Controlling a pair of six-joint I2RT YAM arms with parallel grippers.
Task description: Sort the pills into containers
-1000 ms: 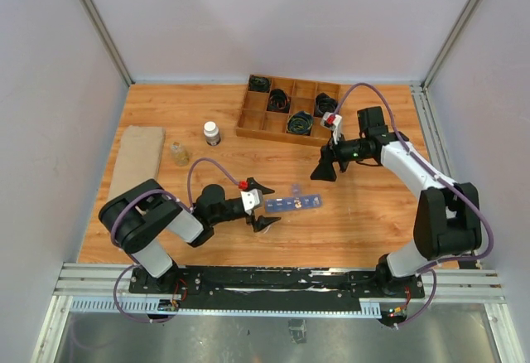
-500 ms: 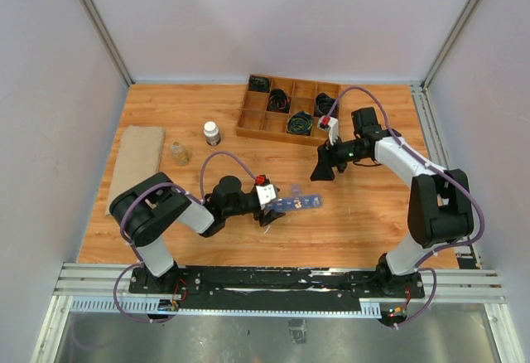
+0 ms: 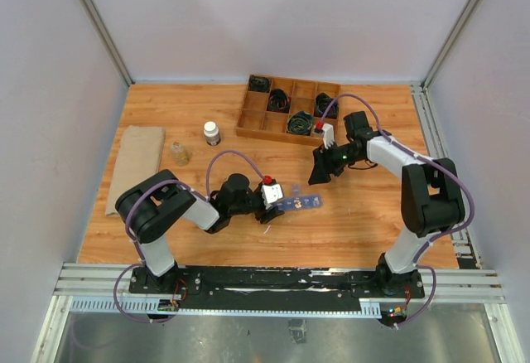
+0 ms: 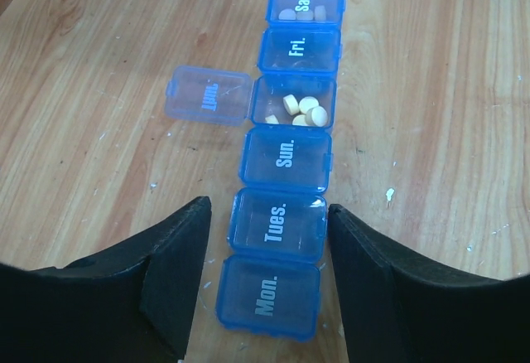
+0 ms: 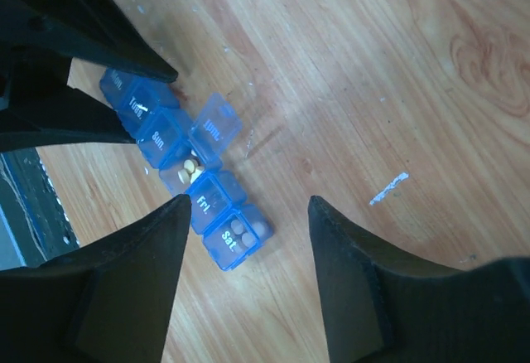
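Note:
The containers are a translucent-blue pill-organizer strip (image 3: 300, 202) lying on the wooden table. In the left wrist view the strip (image 4: 286, 160) has one lid (image 4: 208, 96) flipped open over yellow pills (image 4: 303, 111), and more pills (image 4: 298, 13) show through the closed Sat. compartment. My left gripper (image 4: 267, 214) is open and straddles the Mon. and Tues. end, with a thin gap on each side. My right gripper (image 5: 248, 205) is open and hovers above the Sat. end (image 5: 238, 239), holding nothing. In the top view the left gripper (image 3: 271, 200) is at the strip's left end and the right gripper (image 3: 319, 172) is just behind its right end.
A wooden divided tray (image 3: 248, 123) of black cables stands at the back. A white-capped bottle (image 3: 212, 133) and a small clear jar (image 3: 179, 154) stand at the left, beside a brown flat sheet (image 3: 137, 164). Metal rails (image 3: 426, 123) run along the right edge.
My left gripper has slid right onto the strip's near end and its jaws have narrowed around it. My right gripper has lowered and narrowed too.

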